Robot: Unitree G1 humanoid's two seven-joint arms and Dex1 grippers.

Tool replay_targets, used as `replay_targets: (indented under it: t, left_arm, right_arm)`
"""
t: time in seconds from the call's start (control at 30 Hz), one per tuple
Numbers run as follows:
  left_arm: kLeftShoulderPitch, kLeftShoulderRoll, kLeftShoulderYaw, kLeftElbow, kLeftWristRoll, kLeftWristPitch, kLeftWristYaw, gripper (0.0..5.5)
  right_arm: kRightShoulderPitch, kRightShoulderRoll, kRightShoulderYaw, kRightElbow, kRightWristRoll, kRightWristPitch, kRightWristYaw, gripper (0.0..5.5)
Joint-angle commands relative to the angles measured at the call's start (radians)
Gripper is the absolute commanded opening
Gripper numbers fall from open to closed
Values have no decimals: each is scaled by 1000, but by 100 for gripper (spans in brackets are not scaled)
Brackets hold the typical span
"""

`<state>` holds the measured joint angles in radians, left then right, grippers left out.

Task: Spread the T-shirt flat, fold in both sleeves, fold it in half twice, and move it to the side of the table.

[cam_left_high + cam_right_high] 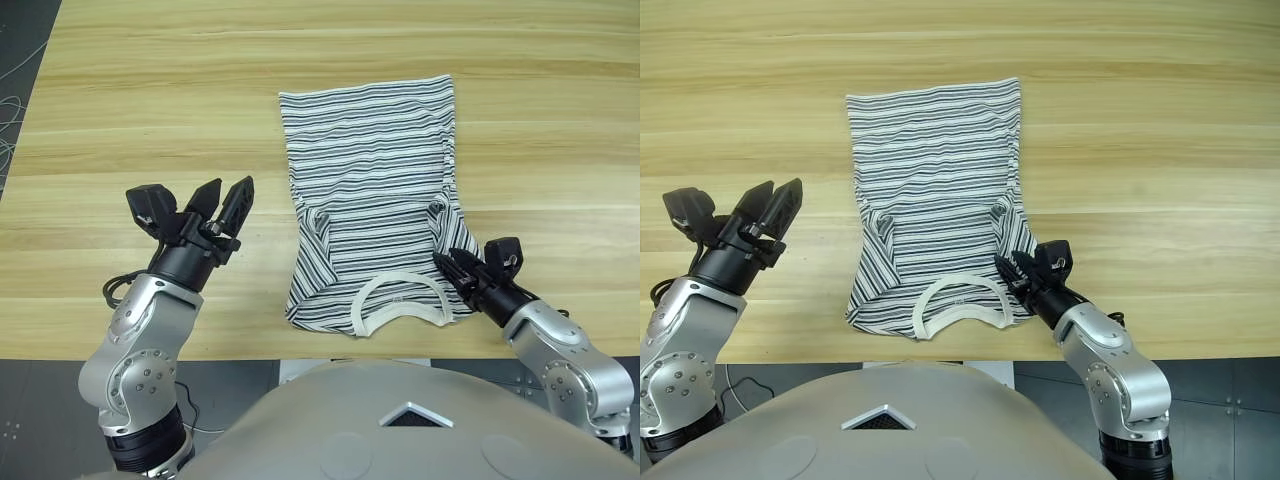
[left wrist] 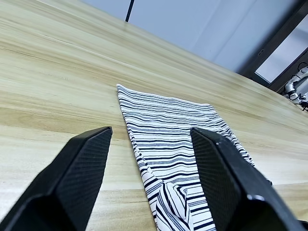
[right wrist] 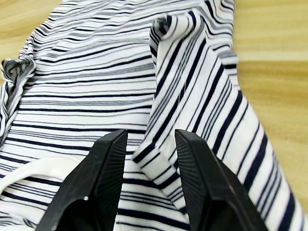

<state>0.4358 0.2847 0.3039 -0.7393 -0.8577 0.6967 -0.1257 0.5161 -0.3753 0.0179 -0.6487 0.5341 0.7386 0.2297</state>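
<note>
A black-and-white striped T-shirt (image 1: 370, 170) lies on the wooden table (image 1: 140, 100), its white collar (image 1: 372, 290) toward me and its hem at the far side. Both sleeves are folded in over the body, leaving a narrow shape. My left gripper (image 1: 230, 186) hovers open to the left of the shirt, apart from it, with nothing between its fingers (image 2: 86, 163). My right gripper (image 1: 441, 261) sits at the shirt's near right shoulder. Its fingers (image 3: 103, 168) stand slightly apart over the folded-in right sleeve (image 3: 192, 96).
Bare wood stretches to the left, right and beyond the shirt. The table's front edge (image 1: 240, 352) runs just below the collar. Dark floor with cables (image 1: 12, 110) lies past the table's left edge.
</note>
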Motion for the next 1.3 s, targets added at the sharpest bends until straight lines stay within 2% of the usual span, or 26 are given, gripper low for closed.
replay_targets:
  t: [0.03, 0.13, 0.3, 0.4, 0.47, 0.53, 0.6, 0.7, 0.8, 0.9, 1.03, 1.2, 1.3]
  left_arm:
    - [2, 10, 0, 10, 2, -7, -7, 305]
    - [3, 16, -7, 13, 14, -8, -14, 305]
    - [-39, 51, -5, 14, 0, 7, -32, 305]
    - [-73, 123, -34, 3, 29, 9, -91, 305]
    - [-88, 228, -111, 12, 184, -72, -179, 305]
    - [-88, 363, -225, 89, 447, -260, -285, 305]
    - [-76, 458, -291, 176, 587, -397, -394, 305]
    - [-73, 534, -315, 318, 688, -581, -515, 305]
    - [-110, 629, -374, 533, 898, -881, -557, 305]
    - [-175, 697, -442, 702, 1086, -1155, -540, 305]
    - [-249, 753, -514, 873, 1302, -1475, -452, 305]
    - [-291, 750, -549, 897, 1452, -1734, -377, 305]
    - [-338, 725, -563, 912, 1597, -1868, -294, 305]
  right_arm:
    - [-8, 6, 2, -10, -8, -8, 8, 181]
    - [-25, 20, -13, 0, -15, -33, 4, 181]
    - [-165, 62, -217, -10, 240, -35, 40, 181]
    - [-269, -14, -329, 45, 379, 6, 79, 181]
    - [-311, -124, -339, 112, 303, -54, 193, 181]
    - [-325, -272, -300, 231, 127, -221, 383, 181]
    - [-298, -394, -266, 361, 20, -349, 579, 181]
    - [-293, -486, -247, 568, -77, -527, 781, 181]
    - [-352, -533, -192, 807, -262, -928, 894, 181]
    - [-397, -577, -102, 1013, -449, -1318, 929, 181]
    - [-508, -611, 3, 1231, -604, -1688, 944, 181]
    - [-699, -593, 141, 1456, -860, -2122, 885, 181]
    - [-784, -567, 166, 1537, -1010, -2306, 837, 181]
